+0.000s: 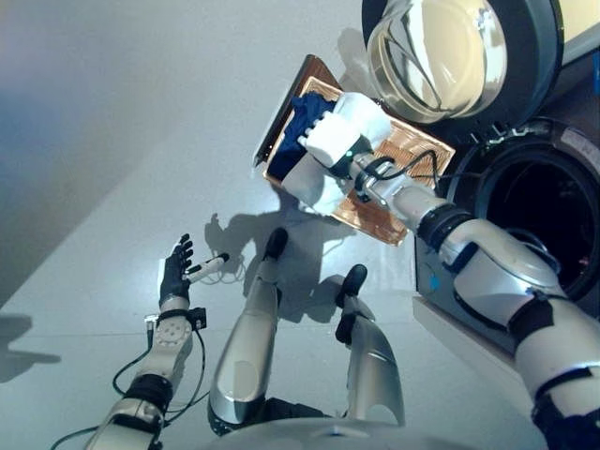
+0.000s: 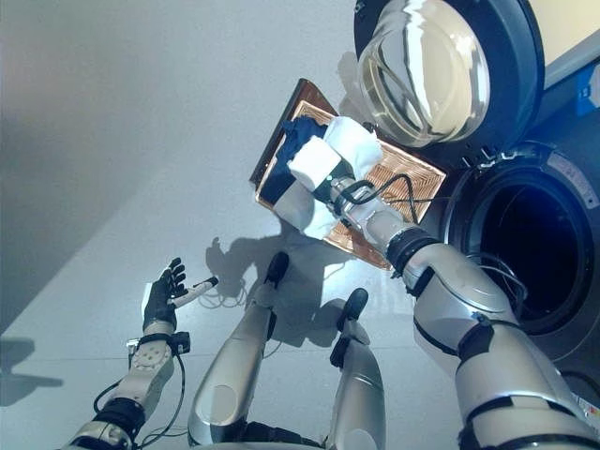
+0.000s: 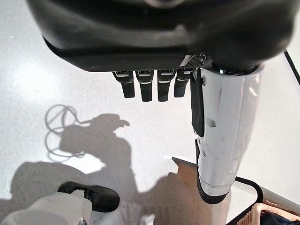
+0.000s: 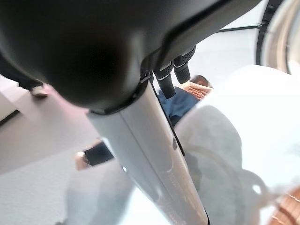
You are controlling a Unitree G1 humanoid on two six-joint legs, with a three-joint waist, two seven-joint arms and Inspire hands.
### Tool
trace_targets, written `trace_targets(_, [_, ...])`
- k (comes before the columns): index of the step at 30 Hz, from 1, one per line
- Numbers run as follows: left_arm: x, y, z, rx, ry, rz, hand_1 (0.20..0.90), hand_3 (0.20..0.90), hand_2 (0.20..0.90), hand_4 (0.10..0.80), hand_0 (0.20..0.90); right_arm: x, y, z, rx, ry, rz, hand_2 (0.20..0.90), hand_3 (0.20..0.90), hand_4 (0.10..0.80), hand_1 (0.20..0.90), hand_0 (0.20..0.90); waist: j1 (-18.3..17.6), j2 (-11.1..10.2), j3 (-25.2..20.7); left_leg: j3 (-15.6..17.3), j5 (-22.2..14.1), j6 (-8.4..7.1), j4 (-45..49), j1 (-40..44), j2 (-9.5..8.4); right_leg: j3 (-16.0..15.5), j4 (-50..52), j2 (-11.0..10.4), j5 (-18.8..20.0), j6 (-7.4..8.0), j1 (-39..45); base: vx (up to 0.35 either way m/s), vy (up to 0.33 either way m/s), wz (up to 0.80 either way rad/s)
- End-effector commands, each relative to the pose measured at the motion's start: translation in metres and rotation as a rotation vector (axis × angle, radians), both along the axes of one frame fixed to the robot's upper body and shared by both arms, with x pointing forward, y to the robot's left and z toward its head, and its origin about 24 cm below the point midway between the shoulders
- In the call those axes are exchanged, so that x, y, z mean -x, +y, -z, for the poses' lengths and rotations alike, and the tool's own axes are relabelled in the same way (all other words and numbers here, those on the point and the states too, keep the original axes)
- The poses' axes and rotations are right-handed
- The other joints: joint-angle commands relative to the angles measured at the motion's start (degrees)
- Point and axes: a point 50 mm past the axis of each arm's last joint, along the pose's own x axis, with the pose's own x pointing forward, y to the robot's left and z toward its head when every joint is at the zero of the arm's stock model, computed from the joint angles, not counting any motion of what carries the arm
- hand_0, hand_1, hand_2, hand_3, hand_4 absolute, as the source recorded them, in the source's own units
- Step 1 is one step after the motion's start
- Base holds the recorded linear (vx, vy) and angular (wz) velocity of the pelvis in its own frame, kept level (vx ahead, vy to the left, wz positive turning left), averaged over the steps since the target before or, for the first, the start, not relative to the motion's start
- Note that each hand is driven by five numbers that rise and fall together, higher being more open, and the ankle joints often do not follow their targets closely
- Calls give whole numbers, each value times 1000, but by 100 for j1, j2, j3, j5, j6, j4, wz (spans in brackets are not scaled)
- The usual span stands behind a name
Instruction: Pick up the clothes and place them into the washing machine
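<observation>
A brown wicker basket (image 1: 417,155) sits beside the washing machine. It holds a dark blue cloth (image 1: 305,117) and white cloth (image 1: 361,111). My right hand (image 1: 330,142) reaches into the basket among these clothes, with white cloth lying under and beside it. In the right wrist view its fingers (image 4: 174,75) point straight at the blue cloth (image 4: 180,104), the thumb is extended, and white cloth (image 4: 243,126) lies beside it. My left hand (image 1: 174,274) hangs low at the left over bare floor, fingers (image 3: 145,86) straight and holding nothing.
The washing machine's dark drum opening (image 1: 548,220) is at the right, just past the basket. Its round glass door (image 1: 445,56) stands swung open above the basket. A person's shoe (image 4: 36,90) shows on the floor in the right wrist view. Grey floor stretches to the left.
</observation>
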Motion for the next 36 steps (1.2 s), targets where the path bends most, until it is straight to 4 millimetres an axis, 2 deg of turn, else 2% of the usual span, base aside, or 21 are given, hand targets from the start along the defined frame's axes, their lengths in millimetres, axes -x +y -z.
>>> trace_targets(1, [1,19,-20,-58,-113,-33,900,900,900,800,900,-6,-19,-46,-70,-137,41,900,900,800,900,900,76,129,-42,148,346,-244,-331,-288,-16,207,587,-52,-434,60,-36,0,0,0])
trace_targets(11, [0,13,-27,-50,-151,0,900,900,900,800,900,-6,-56,-38,-75,-118,168,900,900,800,900,900,38,201,-42,136,396,-280,-313,-589,-10,137,601,-49,-410,61,-310,-4,1,2])
trace_targets(19, [-4,8,-37,-47,-202,34,900,900,900,800,900,-7,-74,-51,-115,-161,233,900,900,800,900,900,79,322,-42,38,460,-309,-267,-977,-32,-20,671,-72,-399,67,-611,-1,-14,7])
trace_targets(27, [-6,8,-40,-49,-214,32,900,900,900,800,900,-9,-68,-66,-142,-207,222,900,900,800,900,900,144,411,-42,-55,454,-313,-160,-1271,-90,-100,842,-109,-449,58,-865,0,-6,9])
trace_targets(36, [-9,8,-46,-53,-241,37,900,900,900,800,900,-12,-60,-75,-178,-238,212,900,900,800,900,900,206,461,-42,-137,462,-310,-93,-1538,-118,-196,948,-126,-476,47,-1086,-5,-3,7])
